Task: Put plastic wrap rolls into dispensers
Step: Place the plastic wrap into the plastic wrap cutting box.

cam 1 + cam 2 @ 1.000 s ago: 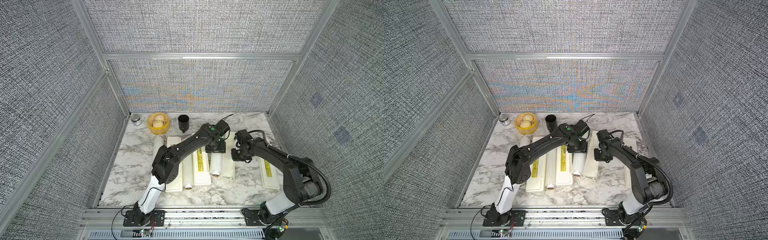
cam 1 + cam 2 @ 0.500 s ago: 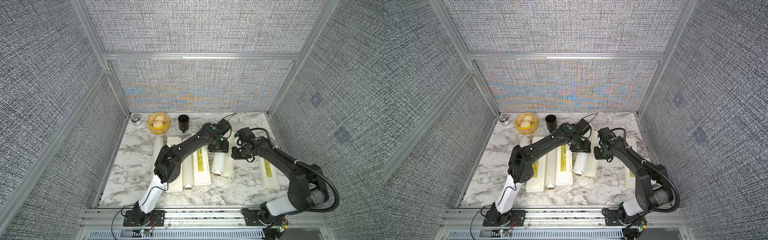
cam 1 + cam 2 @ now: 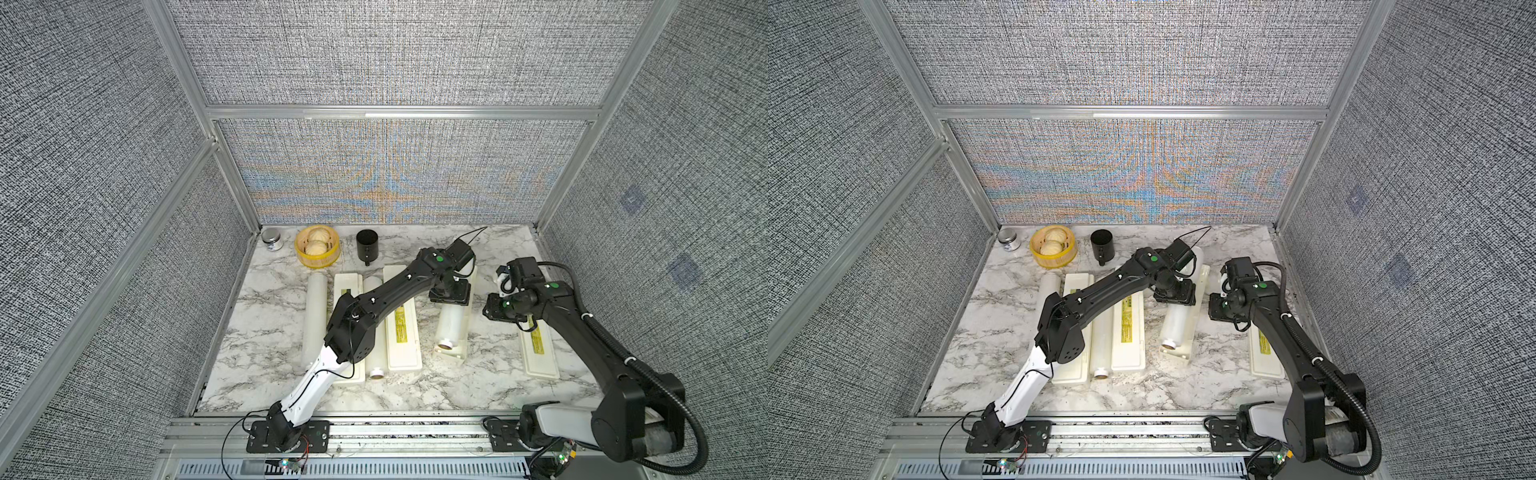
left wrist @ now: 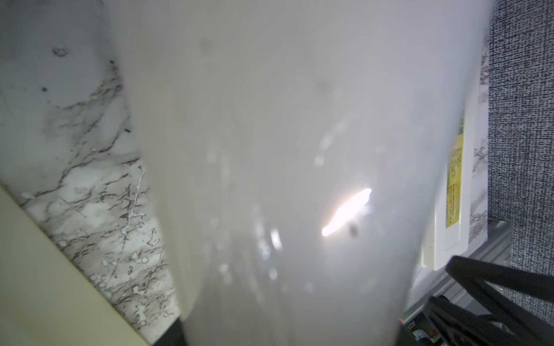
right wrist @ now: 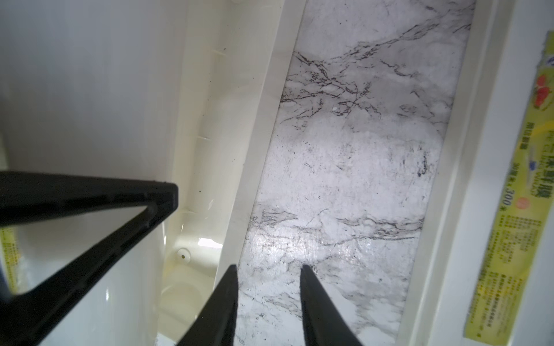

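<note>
A translucent-white plastic wrap roll [image 3: 449, 332] is held above the open cream dispenser [image 3: 460, 357] at mid-table, brown core toward the front. My left gripper [image 3: 450, 302] is shut on the roll's far half. The roll [image 4: 284, 149] fills the left wrist view and hides most of the jaws. My right gripper [image 5: 268, 269] stands open over bare marble, just right of that dispenser's wall [image 5: 254, 119], holding nothing. A closed dispenser [image 3: 538, 353] with a yellow label lies further right. Another roll [image 3: 314, 320] lies on the table at left. A third roll [image 3: 372, 332] lies among cream boxes [image 3: 401, 328].
At the back left stand a small tin [image 3: 271, 240], a yellow bowl [image 3: 318, 253] with two buns and a black cup [image 3: 367, 246]. Grey fabric walls close three sides. The right arm [image 3: 582, 332] reaches over the right dispenser.
The right gripper has opened and drawn back to the right from the dispenser's edge. The left gripper and its roll have shifted right, so the roll now is held above the tray.
</note>
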Robot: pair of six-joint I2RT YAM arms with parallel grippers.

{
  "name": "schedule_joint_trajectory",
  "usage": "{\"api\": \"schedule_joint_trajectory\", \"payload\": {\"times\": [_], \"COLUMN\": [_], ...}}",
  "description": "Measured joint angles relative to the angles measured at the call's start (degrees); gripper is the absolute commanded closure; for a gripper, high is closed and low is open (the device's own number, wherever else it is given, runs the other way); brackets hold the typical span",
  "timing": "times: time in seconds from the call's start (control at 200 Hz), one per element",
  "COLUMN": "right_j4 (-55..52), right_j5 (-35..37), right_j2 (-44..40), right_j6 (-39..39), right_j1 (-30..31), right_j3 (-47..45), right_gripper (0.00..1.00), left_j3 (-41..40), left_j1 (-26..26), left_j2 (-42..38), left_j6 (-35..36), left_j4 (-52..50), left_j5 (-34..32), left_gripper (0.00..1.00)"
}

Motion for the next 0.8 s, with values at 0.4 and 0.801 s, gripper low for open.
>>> {"api": "schedule_joint_trajectory", "payload": {"times": [0.4, 0.801], "right_j4": [-0.4, 0.9], "right_j5": [-0.7, -1.1], "right_j2": [0.6, 2.4], "right_j6": [-0.1, -0.1], "right_j1": [-0.5, -0.6], "right_j3": [0.0, -1.6], "right_gripper": [0.62, 0.62], "left_j3": [-3.8, -7.3], "left_j1": [-0.9, -1.6], "left_j2": [1.6, 1.1], "left_j6": [-0.3, -0.2], "left_j4": [0.2, 0.9], "left_j5": [-1.4, -2.6], "left_gripper": [0.42, 0.41]}}
